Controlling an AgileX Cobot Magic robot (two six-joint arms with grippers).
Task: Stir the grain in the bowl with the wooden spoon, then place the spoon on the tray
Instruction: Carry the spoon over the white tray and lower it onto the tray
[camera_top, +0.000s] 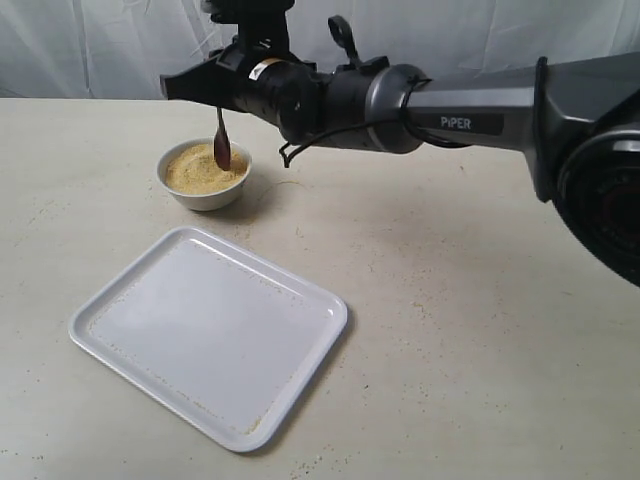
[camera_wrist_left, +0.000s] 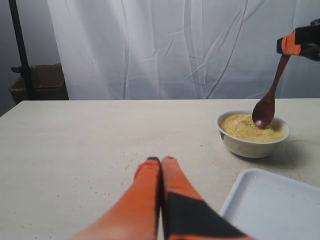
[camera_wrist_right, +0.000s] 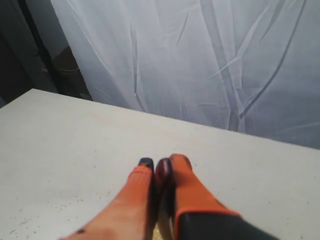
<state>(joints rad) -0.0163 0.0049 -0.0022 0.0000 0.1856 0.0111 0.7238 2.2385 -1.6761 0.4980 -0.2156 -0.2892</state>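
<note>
The dark reddish-brown wooden spoon (camera_top: 222, 152) was gripped by the right jaws over the small white grain-filled ceramic bowl (camera_top: 205, 195) (left jaws were closed, empty).

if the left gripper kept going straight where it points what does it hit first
Probably nothing close: the left gripper points over bare table, the bowl off to one side. The white curtain behind looks like the first obstacle, though depth is unclear.

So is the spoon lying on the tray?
No, the wooden spoon hangs from the right gripper over the bowl.
</note>
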